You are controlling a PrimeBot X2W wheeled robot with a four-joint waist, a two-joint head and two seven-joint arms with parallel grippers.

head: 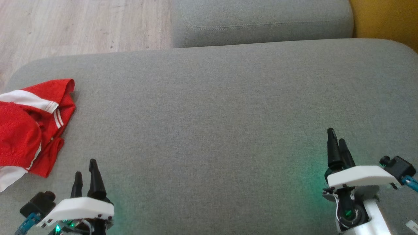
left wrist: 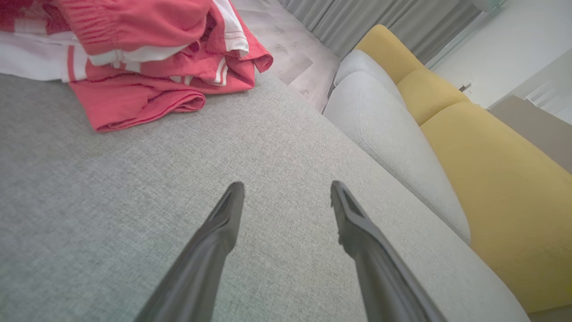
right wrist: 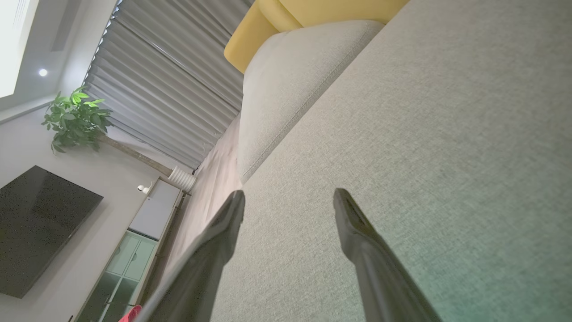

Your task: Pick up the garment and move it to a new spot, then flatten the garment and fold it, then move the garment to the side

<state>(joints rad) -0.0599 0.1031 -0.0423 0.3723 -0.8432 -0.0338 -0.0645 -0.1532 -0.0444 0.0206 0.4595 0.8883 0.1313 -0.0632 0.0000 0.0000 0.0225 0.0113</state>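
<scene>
Facing a broad grey woven-fabric sofa seat (head: pixel 228 107), the robot appears to be at the very first step of the job: nothing is held, so the pick-up has not yet begun. The garment (head: pixel 26 137), a bright red pair of soft-knit shorts with white panels, lies in a crumpled heap at the seat's left edge. It sits just beyond and to the left of the left gripper (head: pixel 85 167), and well apart from the right gripper (head: pixel 336 135). The next move likely calls for the left arm to swing left and forward and come down on a raised fold. It would need to pinch enough cloth to lift the whole garment without dragging it off the edge, and the right arm may be needed for a second hold. Both grippers hover over the upholstery, their long dark fingers spread wide with nothing between them. The garment is bunched over itself, with one red hem rolled at the side nearest the left wrist camera, and its white bands are edged in thin red-and-white stripes.
</scene>
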